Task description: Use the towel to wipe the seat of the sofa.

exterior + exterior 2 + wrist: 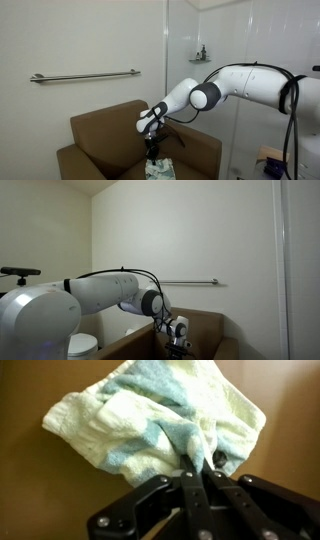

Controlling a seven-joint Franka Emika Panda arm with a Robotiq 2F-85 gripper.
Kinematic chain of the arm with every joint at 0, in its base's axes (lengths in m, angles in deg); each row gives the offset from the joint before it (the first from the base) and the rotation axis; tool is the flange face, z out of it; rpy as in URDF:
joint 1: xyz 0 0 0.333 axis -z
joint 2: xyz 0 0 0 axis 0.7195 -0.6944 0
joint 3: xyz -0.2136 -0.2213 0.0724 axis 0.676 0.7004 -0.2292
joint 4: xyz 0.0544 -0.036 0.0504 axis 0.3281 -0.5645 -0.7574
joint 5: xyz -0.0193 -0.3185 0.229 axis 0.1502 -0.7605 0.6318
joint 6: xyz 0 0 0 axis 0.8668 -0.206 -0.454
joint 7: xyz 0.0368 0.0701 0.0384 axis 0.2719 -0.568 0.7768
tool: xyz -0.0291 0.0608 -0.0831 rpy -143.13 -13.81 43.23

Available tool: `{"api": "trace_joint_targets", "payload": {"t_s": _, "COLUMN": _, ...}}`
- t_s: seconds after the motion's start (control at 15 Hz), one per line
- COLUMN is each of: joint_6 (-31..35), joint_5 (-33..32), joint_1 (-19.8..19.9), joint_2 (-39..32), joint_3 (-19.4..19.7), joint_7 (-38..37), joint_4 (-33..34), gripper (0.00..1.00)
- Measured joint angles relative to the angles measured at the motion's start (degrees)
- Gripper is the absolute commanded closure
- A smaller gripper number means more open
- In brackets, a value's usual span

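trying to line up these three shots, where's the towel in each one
In an exterior view: the towel is at bottom centre, just under the claw.
In an exterior view: the towel cannot be made out; the claw is low by the sofa.
Wrist view: the towel fills the upper middle, pinched in the claw.
Shared landmark: the claw.

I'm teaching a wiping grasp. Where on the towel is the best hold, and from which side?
Likely the bunched fold at its edge, from above: the towel lies crumpled on the seat, and the claw is shut on that raised fold.
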Motion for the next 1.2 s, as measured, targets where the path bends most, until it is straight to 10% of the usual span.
{"api": "trace_joint_targets", "payload": {"t_s": 0.4, "joint_6": -6.12, "joint_5": -0.33, "joint_1": -0.9, "joint_2": -3.11, "joint_3": 0.13, "joint_7": -0.27, "joint_4": 6.82, "gripper": 0.94}}
{"api": "trace_joint_targets", "payload": {"t_s": 1.2, "joint_6": -24.18, "joint_5": -0.28, "joint_1": 5.0, "joint_2": -2.48, "joint_3": -3.85, "joint_7": 17.56, "joint_4": -7.54, "gripper": 0.95}}
